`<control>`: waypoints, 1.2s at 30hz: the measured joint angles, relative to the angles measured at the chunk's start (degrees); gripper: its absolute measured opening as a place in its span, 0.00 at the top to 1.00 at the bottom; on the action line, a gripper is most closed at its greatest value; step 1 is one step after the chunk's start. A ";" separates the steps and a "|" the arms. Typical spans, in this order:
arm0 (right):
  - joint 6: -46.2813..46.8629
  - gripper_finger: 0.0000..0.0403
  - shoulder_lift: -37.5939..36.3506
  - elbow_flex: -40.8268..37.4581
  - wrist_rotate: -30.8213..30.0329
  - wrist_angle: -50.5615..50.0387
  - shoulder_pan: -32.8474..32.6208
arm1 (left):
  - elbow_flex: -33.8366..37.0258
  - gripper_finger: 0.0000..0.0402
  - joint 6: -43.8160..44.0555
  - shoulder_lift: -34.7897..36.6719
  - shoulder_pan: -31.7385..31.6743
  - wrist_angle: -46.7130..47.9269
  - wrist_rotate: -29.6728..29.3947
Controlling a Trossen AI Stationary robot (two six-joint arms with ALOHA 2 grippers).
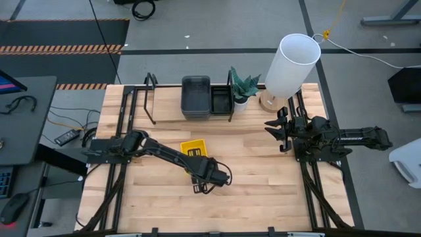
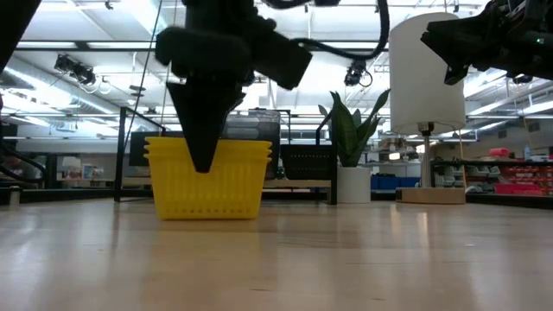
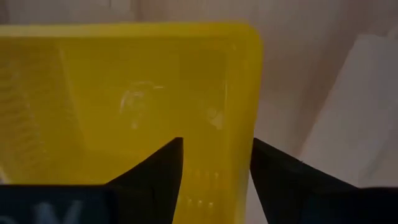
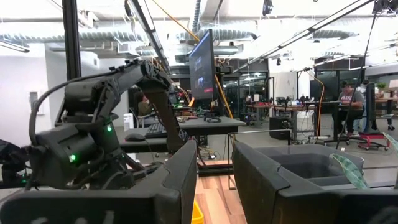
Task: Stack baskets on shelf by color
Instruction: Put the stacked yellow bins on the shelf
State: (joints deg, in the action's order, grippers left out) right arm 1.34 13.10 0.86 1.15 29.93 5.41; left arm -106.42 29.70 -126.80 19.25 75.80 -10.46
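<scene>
My left gripper (image 1: 197, 176) hangs with its fingers spread, one on each side of the wall of the yellow baskets (image 1: 193, 148), which sit nested mid-table, not on the shelf (image 1: 168, 113). Grey baskets (image 1: 195, 97) and black baskets (image 1: 221, 101) already rest there, so yellow remains, I judge. My right gripper (image 1: 279, 128) waits raised near the lamp (image 1: 289, 66), fingers parted, holding nothing. The wooden table (image 1: 263, 191) stands in a bright workshop.

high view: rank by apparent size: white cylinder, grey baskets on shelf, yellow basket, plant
1. white cylinder, though it stands tall toward the camera, which may inflate it.
2. grey baskets.
3. yellow basket, partly hidden by the left arm, and plant: too alike to rank.
</scene>
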 joint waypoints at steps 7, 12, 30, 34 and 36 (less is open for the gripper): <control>0.00 0.73 0.00 0.00 0.00 0.00 0.01 | 2.00 0.66 -1.94 -0.01 0.08 -1.21 0.08; 0.00 0.73 0.00 0.00 0.00 0.00 0.00 | 1.98 0.82 -1.94 0.00 0.04 -2.76 -0.04; 0.00 0.73 0.02 0.00 0.00 -0.01 0.00 | 1.95 0.95 -4.86 2.07 3.81 4.49 -1.60; -0.01 0.73 0.00 0.01 0.00 0.02 0.00 | 1.93 0.95 -3.91 4.85 4.18 6.81 -3.56; -0.01 0.73 0.02 0.02 0.00 0.02 0.01 | 1.93 0.95 -3.45 6.32 4.29 6.97 -4.78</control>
State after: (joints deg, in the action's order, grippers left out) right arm 1.33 13.13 0.89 1.15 29.95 5.42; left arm -104.49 26.26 -120.48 23.55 82.76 -15.24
